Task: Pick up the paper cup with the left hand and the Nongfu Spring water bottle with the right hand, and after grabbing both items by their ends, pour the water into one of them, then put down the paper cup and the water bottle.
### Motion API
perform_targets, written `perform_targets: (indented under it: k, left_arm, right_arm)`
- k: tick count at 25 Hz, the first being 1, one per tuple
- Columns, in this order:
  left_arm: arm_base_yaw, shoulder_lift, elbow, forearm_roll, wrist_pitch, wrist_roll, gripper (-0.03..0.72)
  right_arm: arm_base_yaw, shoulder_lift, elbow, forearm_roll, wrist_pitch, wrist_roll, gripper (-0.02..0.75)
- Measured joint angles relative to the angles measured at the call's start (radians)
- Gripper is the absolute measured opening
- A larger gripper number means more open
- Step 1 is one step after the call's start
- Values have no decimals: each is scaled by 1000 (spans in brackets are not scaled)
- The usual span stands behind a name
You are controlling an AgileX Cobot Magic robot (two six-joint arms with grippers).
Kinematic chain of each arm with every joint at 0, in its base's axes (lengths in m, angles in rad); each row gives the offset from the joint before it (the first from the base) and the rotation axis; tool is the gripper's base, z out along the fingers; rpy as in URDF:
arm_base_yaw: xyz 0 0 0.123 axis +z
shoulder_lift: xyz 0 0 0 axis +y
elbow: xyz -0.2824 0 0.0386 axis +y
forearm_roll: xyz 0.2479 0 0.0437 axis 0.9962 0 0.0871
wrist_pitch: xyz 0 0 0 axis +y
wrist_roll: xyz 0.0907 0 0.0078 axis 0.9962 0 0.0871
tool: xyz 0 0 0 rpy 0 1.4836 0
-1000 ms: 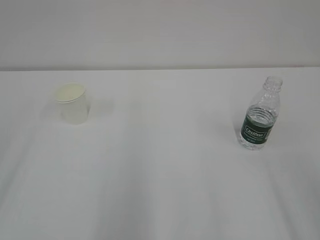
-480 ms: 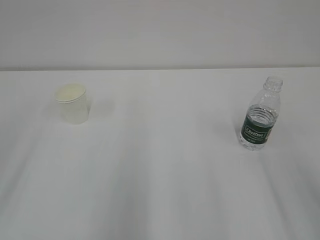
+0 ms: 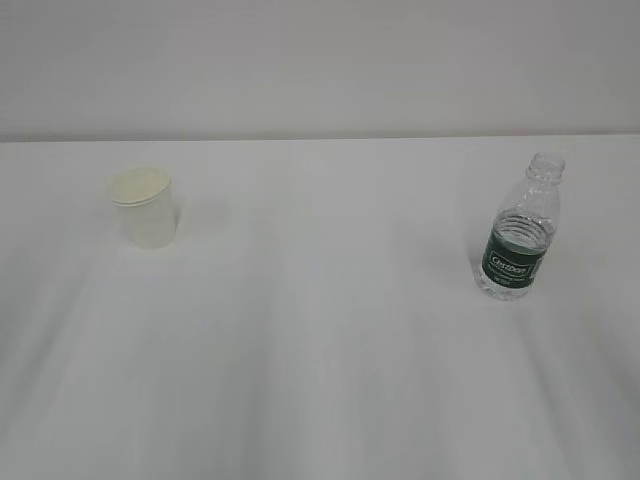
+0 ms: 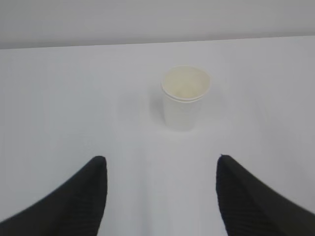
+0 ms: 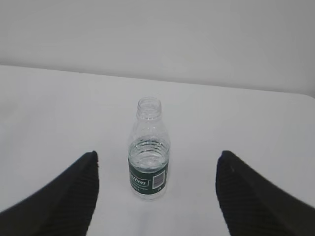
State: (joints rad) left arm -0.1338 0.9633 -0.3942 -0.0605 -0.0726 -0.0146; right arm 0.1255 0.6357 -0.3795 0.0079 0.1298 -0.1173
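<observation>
We see the table (image 3: 320, 360) bare but for two things. The Nongfu Spring water bottle (image 3: 518, 240) stands upright and capless, well apart from the paper cup (image 3: 146, 207) — room for each arm. Our right hand (image 5: 156, 196) and left hand (image 4: 162, 194) gape wide, holding nothing, each centred on its target.

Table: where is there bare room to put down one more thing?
The wide middle of the table, between the paper cup on the left and the water bottle on the right, is bare; so is the whole near strip. Nowhere is crowded.
</observation>
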Motion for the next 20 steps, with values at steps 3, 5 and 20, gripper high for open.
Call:
perform_targets:
  k: [3, 5, 20]
  left_arm:
    - [0, 85, 2, -4, -95, 0, 487]
    - [0, 137, 2, -4, -149, 0, 485]
    - [-191, 291, 77, 69, -318, -66, 484]
  right_arm:
    - [0, 57, 0, -8, -29, 0, 554]
    - [0, 109, 7, -8, -72, 0, 554]
    - [0, 346, 63, -8, -348, 48, 554]
